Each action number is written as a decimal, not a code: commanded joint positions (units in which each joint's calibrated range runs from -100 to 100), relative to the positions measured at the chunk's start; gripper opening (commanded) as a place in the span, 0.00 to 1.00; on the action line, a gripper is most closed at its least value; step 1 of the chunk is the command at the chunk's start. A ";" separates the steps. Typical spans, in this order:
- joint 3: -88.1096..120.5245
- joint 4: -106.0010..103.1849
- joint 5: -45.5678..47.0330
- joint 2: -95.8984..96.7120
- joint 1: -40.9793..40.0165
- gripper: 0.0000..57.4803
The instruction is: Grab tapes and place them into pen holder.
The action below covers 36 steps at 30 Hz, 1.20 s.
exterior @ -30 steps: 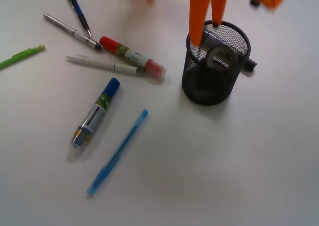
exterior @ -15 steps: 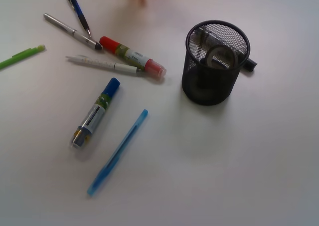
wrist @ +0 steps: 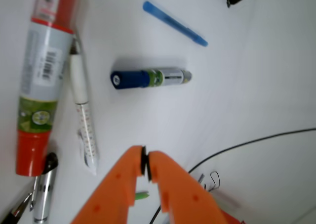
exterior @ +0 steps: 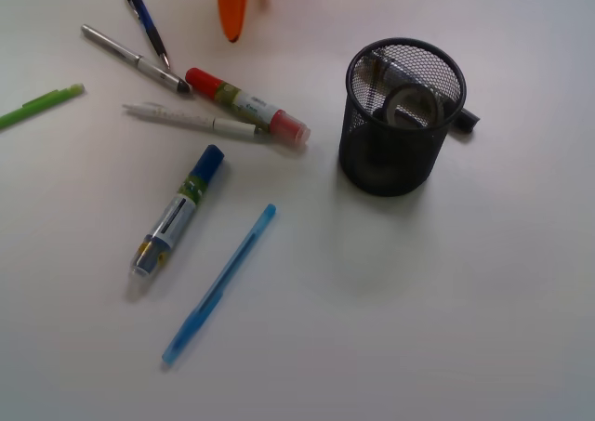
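My fingers are pressed together, empty. Tape rolls sit inside the pen holder, well off to my side; none visible outside.

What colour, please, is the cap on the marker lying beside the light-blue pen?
Dark blue cap, clearest in the wrist view.

- The gripper is cut off by the top edge of the front view; only one orange finger shows whole there.
- Inside the pen holder, a tape roll shows only partly; the mesh wall hides the rest.
- A dark object behind the holder's right side is mostly hidden.
- The green pen runs off the left edge.
- In the wrist view, the red marker is cut by the top edge.
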 commanded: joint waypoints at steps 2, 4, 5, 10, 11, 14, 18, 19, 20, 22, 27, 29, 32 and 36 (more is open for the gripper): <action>19.48 -4.97 0.15 -21.08 0.31 0.01; 25.28 -4.88 0.54 -27.96 0.31 0.01; 27.82 -4.71 0.78 -31.45 0.31 0.01; 29.00 7.54 0.73 -41.39 -0.36 0.01; 27.91 9.90 0.68 -40.88 -0.44 0.01; 26.19 14.80 0.68 -39.95 -0.88 0.01; 24.56 22.06 0.68 -40.88 -0.96 0.01; 24.01 24.16 0.68 -40.97 -0.96 0.01; 23.74 25.65 0.68 -40.97 -1.03 0.01; 23.47 26.09 0.68 -40.97 -2.23 0.01; 23.47 26.26 0.68 -40.97 -3.13 0.01; 23.47 26.26 0.68 -40.97 -3.05 0.01; 23.47 26.35 0.68 -40.97 -2.98 0.01; 23.47 26.35 0.68 -40.97 -2.90 0.01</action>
